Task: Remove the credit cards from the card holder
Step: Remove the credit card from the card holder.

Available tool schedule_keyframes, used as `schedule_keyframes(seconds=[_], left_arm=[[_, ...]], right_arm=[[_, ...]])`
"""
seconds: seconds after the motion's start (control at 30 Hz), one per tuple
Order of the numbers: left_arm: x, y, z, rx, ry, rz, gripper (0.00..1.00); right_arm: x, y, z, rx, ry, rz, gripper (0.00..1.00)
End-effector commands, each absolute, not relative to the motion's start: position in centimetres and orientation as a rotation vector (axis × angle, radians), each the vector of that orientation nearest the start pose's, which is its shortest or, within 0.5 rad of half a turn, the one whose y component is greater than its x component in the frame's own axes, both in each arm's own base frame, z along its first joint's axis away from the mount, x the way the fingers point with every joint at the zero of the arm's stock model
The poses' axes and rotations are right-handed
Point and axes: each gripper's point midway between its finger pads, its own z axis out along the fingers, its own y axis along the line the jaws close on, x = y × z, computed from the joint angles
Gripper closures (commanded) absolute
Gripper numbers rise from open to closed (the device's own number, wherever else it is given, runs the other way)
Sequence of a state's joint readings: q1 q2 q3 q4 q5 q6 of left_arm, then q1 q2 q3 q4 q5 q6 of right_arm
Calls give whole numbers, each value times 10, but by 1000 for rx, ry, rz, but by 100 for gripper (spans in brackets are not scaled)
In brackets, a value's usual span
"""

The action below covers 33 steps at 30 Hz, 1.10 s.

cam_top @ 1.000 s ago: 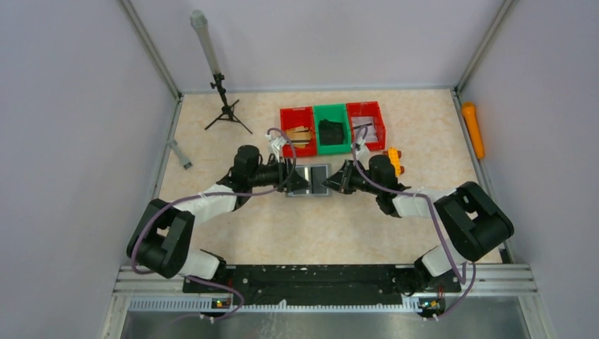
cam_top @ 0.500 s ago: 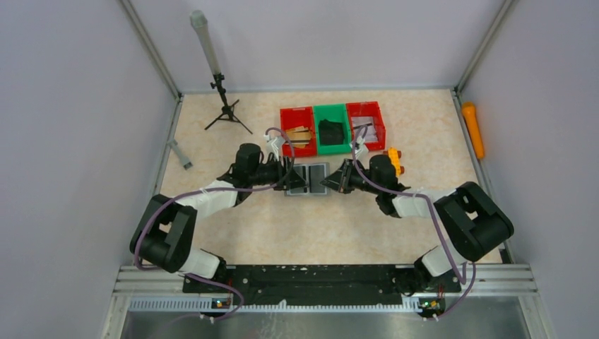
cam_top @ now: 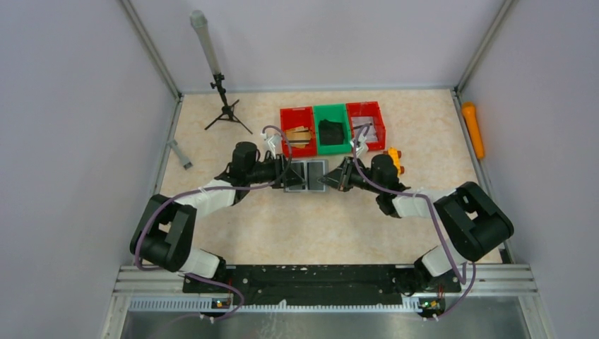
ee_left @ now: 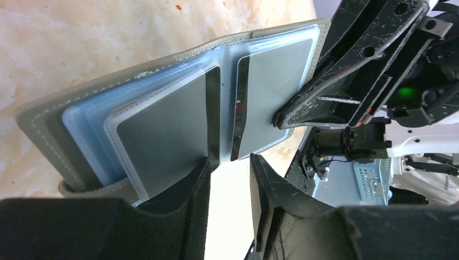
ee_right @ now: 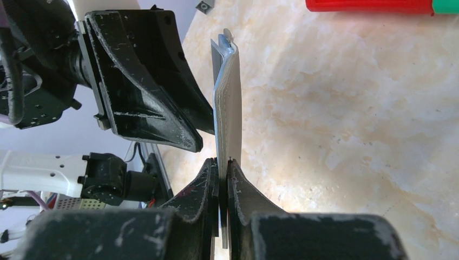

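Observation:
The grey card holder (cam_top: 306, 176) is held open in the air between my two grippers above mid-table. In the left wrist view its grey cover (ee_left: 43, 116) frames shiny blue pockets holding flat grey credit cards (ee_left: 162, 130), one on each page. My left gripper (ee_left: 230, 162) is open, its jaws at the holder's near edge by the fold, with only bare table between them. My right gripper (ee_right: 223, 165) is shut on the right flap of the holder (ee_right: 227, 108), seen edge-on. The right gripper's fingers (ee_left: 346, 81) press on the right page.
Two red bins (cam_top: 297, 131) (cam_top: 366, 123) and a green bin (cam_top: 331, 128) stand just behind the holder. An orange-yellow object (cam_top: 394, 159) sits by the right wrist. A black tripod (cam_top: 226, 106) is at the back left, an orange cylinder (cam_top: 473, 128) along the right wall.
The holder and both grippers have shifted slightly toward the bins. My left gripper has drawn back a little to the left, off the holder's left page.

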<state>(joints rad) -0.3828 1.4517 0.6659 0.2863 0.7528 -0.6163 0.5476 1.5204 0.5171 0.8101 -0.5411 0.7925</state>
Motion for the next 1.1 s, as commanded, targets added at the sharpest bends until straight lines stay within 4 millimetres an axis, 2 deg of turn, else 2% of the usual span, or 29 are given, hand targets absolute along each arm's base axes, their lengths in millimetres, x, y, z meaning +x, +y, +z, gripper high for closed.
schedule_keyframes(seconds=[0.0, 0.1, 0.67, 0.73, 0.9, 1.07], left_arm=[[275, -266, 150, 321, 2079, -1468, 64], [270, -268, 158, 346, 2041, -1506, 64], [271, -267, 157, 328, 2053, -1524, 61], [271, -267, 158, 334, 2043, -1528, 62], [260, -273, 175, 389, 1952, -1657, 78], [252, -274, 186, 418, 1894, -1723, 81]], right_arm=[[264, 309, 167, -280, 1820, 1496, 100], [261, 310, 169, -289, 1813, 1510, 100], [245, 312, 191, -344, 1716, 1631, 100], [244, 311, 194, -349, 1702, 1637, 100], [235, 313, 203, -379, 1650, 1701, 100], [232, 315, 203, -388, 1638, 1752, 100]])
